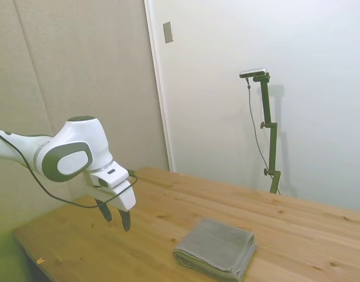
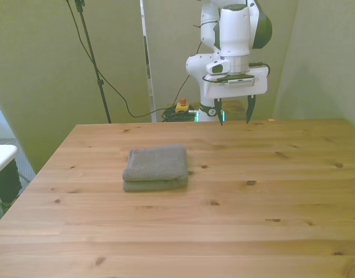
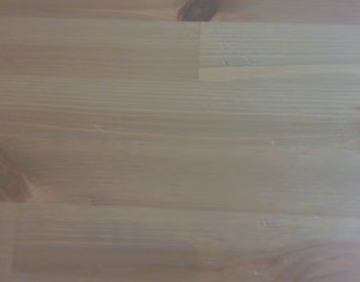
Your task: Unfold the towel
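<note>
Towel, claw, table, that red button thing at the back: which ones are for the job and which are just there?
For the job:
- the towel, grey, still folded
- the claw, open, hanging over bare wood away from the towel

Just there:
- the table
- the red button on the floor behind
- the cables

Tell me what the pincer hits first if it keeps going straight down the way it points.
Most likely bare table: the open pincer points down, and the towel lies off to the side.
</note>
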### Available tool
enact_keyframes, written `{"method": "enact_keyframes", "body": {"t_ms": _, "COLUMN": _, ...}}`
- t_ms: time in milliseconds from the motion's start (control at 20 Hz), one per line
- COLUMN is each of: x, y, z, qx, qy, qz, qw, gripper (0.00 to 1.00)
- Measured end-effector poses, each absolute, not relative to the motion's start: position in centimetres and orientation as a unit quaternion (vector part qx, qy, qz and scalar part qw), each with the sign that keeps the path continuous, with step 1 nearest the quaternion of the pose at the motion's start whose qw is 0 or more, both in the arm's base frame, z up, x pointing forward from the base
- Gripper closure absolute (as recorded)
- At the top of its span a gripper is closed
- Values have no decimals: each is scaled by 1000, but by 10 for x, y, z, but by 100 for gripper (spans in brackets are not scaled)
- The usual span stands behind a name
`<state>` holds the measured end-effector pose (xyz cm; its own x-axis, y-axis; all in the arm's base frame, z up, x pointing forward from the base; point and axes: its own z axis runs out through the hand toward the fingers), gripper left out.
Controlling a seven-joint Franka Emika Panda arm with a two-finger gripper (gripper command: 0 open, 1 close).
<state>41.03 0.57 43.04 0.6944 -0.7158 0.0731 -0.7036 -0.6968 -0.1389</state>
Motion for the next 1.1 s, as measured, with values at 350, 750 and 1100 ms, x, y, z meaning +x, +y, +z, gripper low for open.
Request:
{"method": "enact_keyframes", "body": {"t_ms": 350, "x": 441, "y": -74, "z": 444, "qx": -890, "qy": 445, "qz": -84, "qw": 45, "gripper": 0}}
{"method": "enact_keyframes", "body": {"t_ms": 750, "x": 488, "y": -225, "z": 417, "qx": -857, "qy": 503, "qz": -79, "qw": 75, "gripper": 0}}
{"method": "enact_keyframes", "body": {"t_ms": 1100, "x": 471, "y": -278, "z": 386, "qx": -844, "qy": 520, "qz": -67, "qw": 116, "gripper": 0}}
